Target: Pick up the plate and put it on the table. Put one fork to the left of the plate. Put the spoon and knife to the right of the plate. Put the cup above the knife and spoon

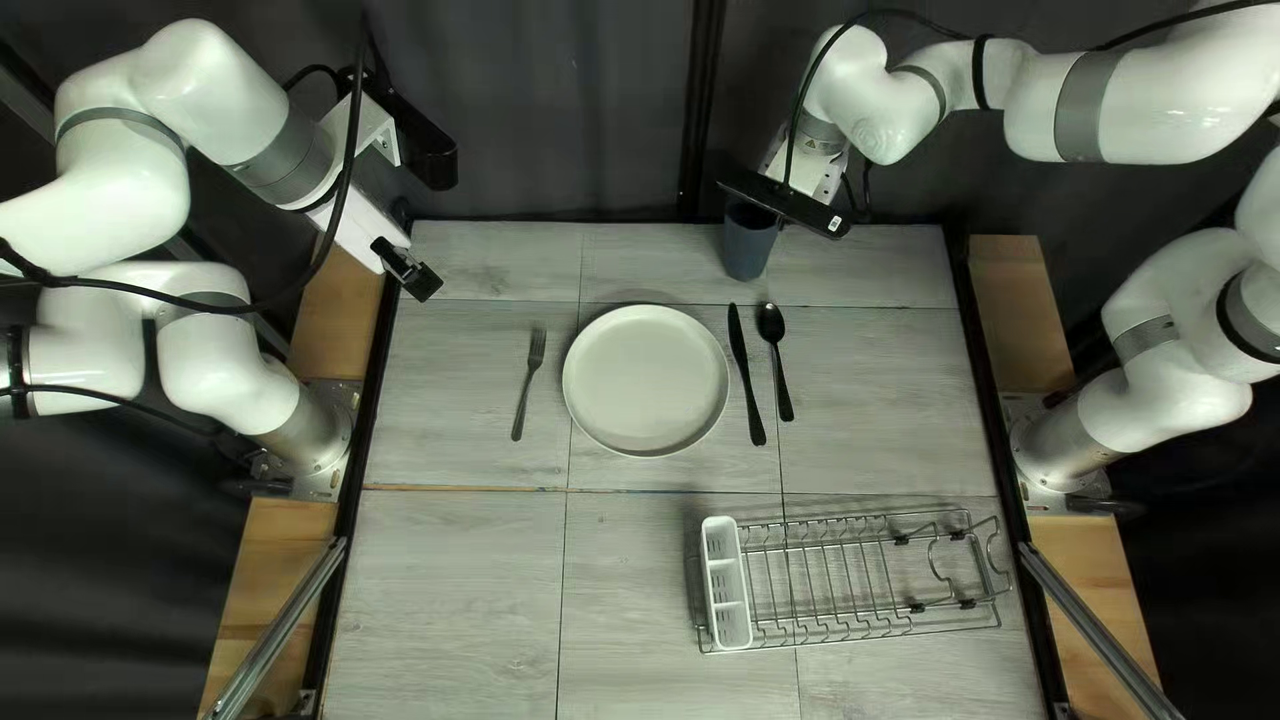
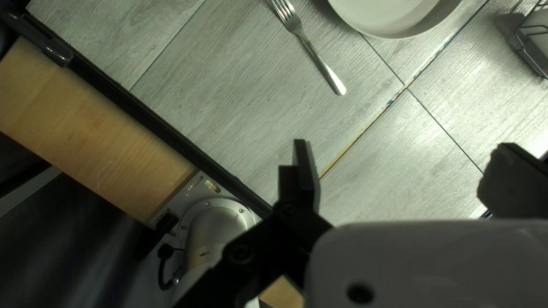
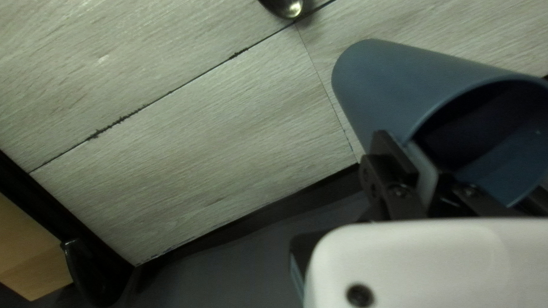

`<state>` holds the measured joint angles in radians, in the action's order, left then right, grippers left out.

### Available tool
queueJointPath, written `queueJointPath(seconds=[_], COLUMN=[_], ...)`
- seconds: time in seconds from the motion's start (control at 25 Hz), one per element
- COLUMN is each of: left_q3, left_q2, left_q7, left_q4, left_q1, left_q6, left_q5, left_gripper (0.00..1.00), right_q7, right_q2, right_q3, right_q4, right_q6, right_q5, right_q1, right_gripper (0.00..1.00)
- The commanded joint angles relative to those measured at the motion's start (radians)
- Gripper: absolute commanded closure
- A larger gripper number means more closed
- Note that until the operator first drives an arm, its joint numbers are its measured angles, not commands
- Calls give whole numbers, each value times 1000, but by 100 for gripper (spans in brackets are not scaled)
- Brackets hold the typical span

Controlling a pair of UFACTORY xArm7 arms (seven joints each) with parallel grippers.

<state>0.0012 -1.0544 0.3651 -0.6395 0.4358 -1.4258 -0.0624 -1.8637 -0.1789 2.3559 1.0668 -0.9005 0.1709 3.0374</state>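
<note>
Cup (image 1: 750, 243) sits at one o'clock from plate (image 1: 647, 380) in the top left view, roughly upright and at twelve o'clock from knife (image 1: 747, 374) and spoon (image 1: 774, 350). It lies at seven o'clock from the right gripper (image 1: 816, 174). In the right wrist view the right gripper (image 3: 425, 165) is drawn together, pinching the wall of the cup at its rim; the second finger is mostly hidden, and the open mouth faces the camera.

Fork (image 1: 528, 384) lies at nine o'clock from the plate; knife, then spoon, lie at three. The left gripper (image 1: 419, 280) hovers at ten o'clock from the fork, its fingers spread wide with bare table (image 2: 365, 171) showing between them. Rack (image 1: 854, 587), with white holder (image 1: 727, 587), stands between four and five o'clock from the plate.
</note>
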Motion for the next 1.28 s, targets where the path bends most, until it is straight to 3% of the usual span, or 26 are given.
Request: queueJointPath(seconds=[0.04, 0.2, 0.36, 0.56, 1.28], left_q3=[0, 0, 0, 0, 0], left_q2=[0, 0, 0, 0, 0], left_q7=[0, 0, 0, 0, 0], left_q4=[0, 0, 0, 0, 0], left_q1=[0, 0, 0, 0, 0], left_q6=[0, 0, 0, 0, 0], left_q5=[0, 0, 0, 0, 0], left_gripper=[0, 0, 0, 0, 0], right_q7=[39, 149, 274, 366, 366], right_q2=[34, 160, 311, 408, 408], right_q3=[-8, -4, 49, 114, 114], right_q4=[9, 5, -10, -47, -47], right_q6=[-23, -73, -144, -177, -177], right_q5=[-38, -167, -298, -364, -364], right_q1=[-13, -38, -34, -35, -35], right_gripper=[0, 0, 0, 0, 0])
